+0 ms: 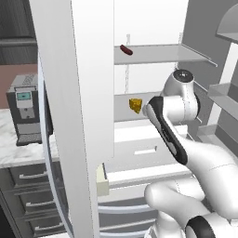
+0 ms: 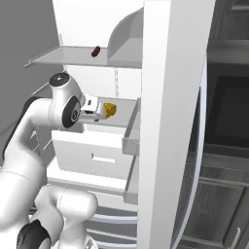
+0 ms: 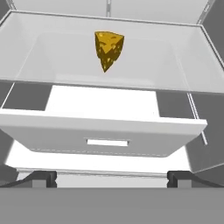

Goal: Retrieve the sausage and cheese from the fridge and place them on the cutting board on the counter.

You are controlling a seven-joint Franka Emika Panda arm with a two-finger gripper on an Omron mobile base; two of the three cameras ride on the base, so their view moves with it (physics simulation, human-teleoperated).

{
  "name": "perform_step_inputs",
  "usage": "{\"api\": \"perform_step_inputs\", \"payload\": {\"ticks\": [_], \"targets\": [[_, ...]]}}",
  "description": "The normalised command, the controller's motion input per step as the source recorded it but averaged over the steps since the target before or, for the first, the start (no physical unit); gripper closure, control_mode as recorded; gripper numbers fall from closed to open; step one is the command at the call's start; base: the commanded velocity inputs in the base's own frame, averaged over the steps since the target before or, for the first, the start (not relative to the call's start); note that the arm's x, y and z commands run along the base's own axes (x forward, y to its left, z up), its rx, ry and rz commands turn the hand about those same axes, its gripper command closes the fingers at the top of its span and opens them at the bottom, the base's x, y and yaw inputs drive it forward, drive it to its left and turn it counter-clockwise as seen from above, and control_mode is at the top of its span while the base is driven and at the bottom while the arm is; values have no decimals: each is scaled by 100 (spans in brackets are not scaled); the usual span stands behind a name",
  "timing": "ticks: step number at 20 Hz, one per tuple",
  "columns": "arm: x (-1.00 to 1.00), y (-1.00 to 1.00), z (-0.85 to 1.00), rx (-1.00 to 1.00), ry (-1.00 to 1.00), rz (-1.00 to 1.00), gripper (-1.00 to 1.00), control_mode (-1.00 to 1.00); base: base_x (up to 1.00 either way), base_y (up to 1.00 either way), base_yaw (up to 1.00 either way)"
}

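1. The fridge (image 1: 74, 116) is open, with its big white doors swung out to both sides and white shelves inside
2. The cheese (image 3: 108, 49) is a small bright yellow wedge with little holes in it, and it sits on the middle shelf, a see-through one, above a white drawer (image 3: 105, 140) that is pulled out a bit
3. The sausage (image 1: 126, 49) is a short dark red-brown link with round ends, and it lies on the shelf above the cheese, well apart from it
4. The gripper (image 3: 112, 177) has its two dark fingers spread as wide as they go, and they hold nothing
5. The gripper points into the fridge at the cheese and is near it, but it is not touching it
6. I think the cheese is light and firm, so it should not squash or break
7. Its sides slope to a point, so the fingers could slip off, and I think the best place to squeeze is across the two flat faces near the fat end
8. I think the sausage is light too, a bit soft and smooth, so it could roll, and it is best held across the middle
9. The shelves look hard and smooth, like glass or plastic
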Motion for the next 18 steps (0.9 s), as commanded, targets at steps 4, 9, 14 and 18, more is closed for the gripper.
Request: {"api": "perform_step_inputs", "payload": {"ticks": [4,9,14,18], "targets": [[21,0,0,0,7,0,-100,-100,0,0,0],[33,1,-1,0,5,0,-100,-100,0,0,0],[31,4,-7,0,2,0,-100,-100,0,0,0],[22,14,-16,0,6,0,-100,-100,0,0,0]]}}
